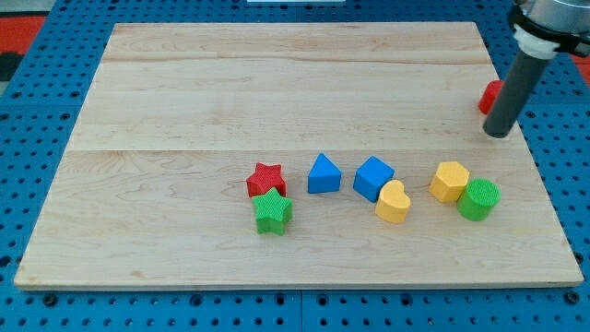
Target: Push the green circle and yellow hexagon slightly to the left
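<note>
The green circle [479, 199] sits near the view's right edge of the wooden board, touching the yellow hexagon [449, 181] on its left. My tip [498, 135] is at the board's right side, above and slightly right of the green circle, well apart from it. A red block [489, 96] is partly hidden behind the rod.
To the left of the pair lie a yellow heart [394, 202], a blue cube [373, 177], a blue triangle [323, 174], a red star [266, 179] and a green star [273, 212]. The wooden board [230, 92] lies on a blue pegboard.
</note>
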Controlling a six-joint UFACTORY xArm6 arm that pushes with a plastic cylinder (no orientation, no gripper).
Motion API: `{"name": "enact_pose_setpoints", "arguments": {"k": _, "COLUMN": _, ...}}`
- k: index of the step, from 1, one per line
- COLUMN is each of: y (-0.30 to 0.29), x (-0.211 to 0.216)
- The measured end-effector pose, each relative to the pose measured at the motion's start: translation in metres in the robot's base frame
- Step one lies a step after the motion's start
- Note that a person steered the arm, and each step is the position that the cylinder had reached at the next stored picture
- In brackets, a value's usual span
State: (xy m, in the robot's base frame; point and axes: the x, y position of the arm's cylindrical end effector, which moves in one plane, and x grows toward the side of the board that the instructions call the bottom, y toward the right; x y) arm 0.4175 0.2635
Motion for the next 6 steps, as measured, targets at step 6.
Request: {"name": "enact_pose_setpoints", "arguments": {"k": 6, "y": -0.093, "x": 0.107}}
